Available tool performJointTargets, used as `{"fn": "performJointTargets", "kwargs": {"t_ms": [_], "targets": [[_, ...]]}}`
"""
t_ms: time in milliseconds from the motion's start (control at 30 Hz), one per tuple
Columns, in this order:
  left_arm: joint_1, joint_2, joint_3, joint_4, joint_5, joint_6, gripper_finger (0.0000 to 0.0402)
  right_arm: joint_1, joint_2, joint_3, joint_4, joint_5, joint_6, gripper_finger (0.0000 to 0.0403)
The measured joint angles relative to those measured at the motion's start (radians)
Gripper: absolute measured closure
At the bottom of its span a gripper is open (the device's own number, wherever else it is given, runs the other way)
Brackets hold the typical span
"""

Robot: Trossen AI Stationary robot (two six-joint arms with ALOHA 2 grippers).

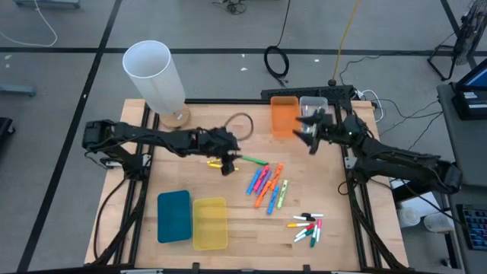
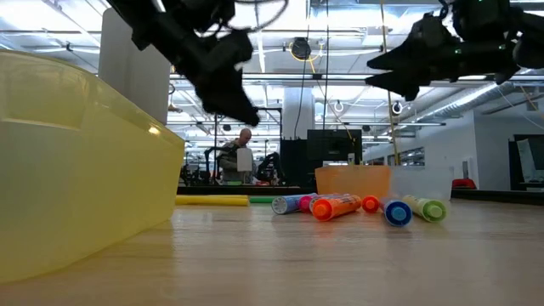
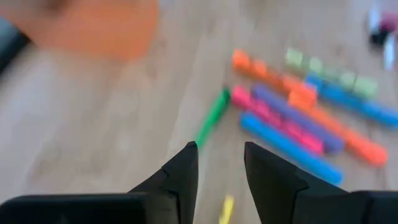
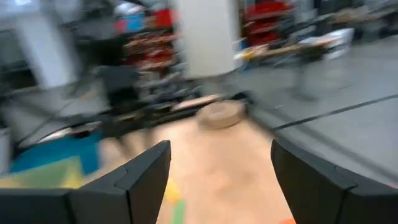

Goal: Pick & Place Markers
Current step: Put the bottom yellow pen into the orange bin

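Bare tabletop [image 1: 228, 186] surrounds the markers [image 1: 266, 185]; left gripper [image 1: 226, 164] jaws narrow, right gripper [image 1: 310, 135] jaws wide.

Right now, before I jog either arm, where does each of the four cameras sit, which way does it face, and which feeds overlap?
High view: overhead, straight down on the wooden table; both dark arms show.
Low view: table height, looking level past the translucent yellow plastic bin into the room; both arms hang overhead.
Left wrist view: behind the left tool, facing the row of coloured markers.
Right wrist view: behind the open right tool, raised, facing across the table.
Shared: high, low and left wrist views all show the markers.
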Motion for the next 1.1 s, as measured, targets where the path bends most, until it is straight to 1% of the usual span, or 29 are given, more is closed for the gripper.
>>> {"fn": "performJointTargets", "kwargs": {"t_ms": [100,200,333,433,467,533,633,733,867,1100], "targets": [[0.002,0.043,-0.001,0.011,-0.040,0.013,0.0249,0.069,0.025,0.016,-0.041,0.013,-0.025,0.0139],[0.014,0.043,0.000,-0.019,-0.059,0.014,0.0231,0.117,0.052,0.033,-0.038,0.057,-0.059,0.0142],[0.008,0.018,0.000,-0.149,-0.006,0.020,0.0214,0.144,0.073,0.042,-0.039,0.059,-0.068,0.0145],[-0.002,0.018,0.002,-0.246,0.045,-0.004,0.0206,0.146,0.077,0.042,-0.040,0.060,-0.084,0.0145],[-0.005,0.021,0.000,-0.283,0.049,-0.024,0.0204,0.146,0.077,0.042,-0.039,0.061,-0.085,0.0145],[-0.010,0.041,0.000,-0.301,0.037,-0.056,0.0202,0.146,0.077,0.042,-0.039,0.081,-0.085,0.0145],[-0.020,0.080,0.000,-0.339,-0.002,-0.075,0.0205,0.146,0.077,0.042,-0.039,0.089,-0.084,0.0145],[-0.020,0.115,0.001,-0.331,-0.024,-0.061,0.0214,0.146,0.077,0.042,-0.040,0.089,-0.083,0.0145],[-0.019,0.148,0.000,-0.335,-0.025,-0.057,0.0228,0.146,0.077,0.042,-0.040,0.089,-0.084,0.0148],[-0.032,0.147,0.001,-0.361,-0.003,-0.020,0.0256,0.146,0.077,0.042,-0.040,0.089,-0.096,0.0149]]}}
